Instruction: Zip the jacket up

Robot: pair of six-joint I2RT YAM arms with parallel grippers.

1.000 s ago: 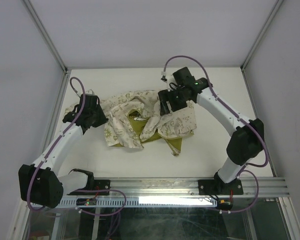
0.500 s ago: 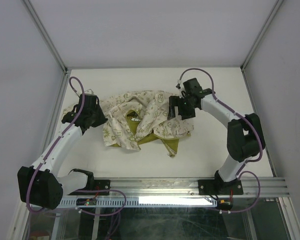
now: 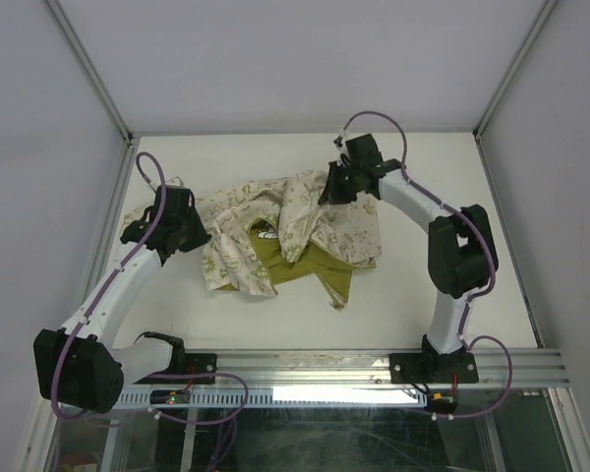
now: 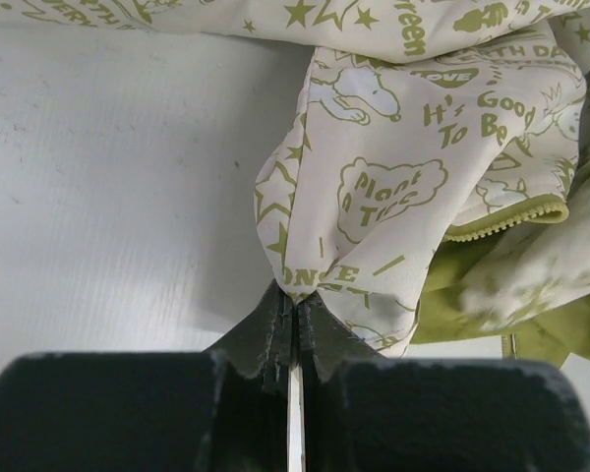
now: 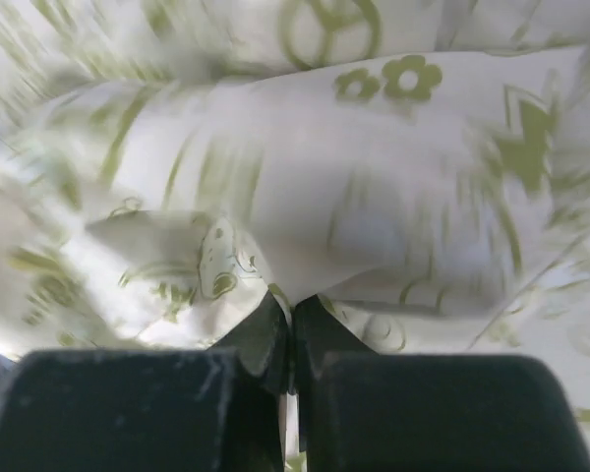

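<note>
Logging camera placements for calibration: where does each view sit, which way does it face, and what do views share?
Top external: above and behind, looking down on the table; left arm and right arm show.
Left wrist: on that arm, facing past the left gripper, shut on a jacket fold.
Right wrist: likewise, close over blurred jacket fabric the right gripper pinches.
Shared: all see the jacket.

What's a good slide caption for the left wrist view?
Left gripper pinching a fold of the cream printed jacket over the white table.
</note>
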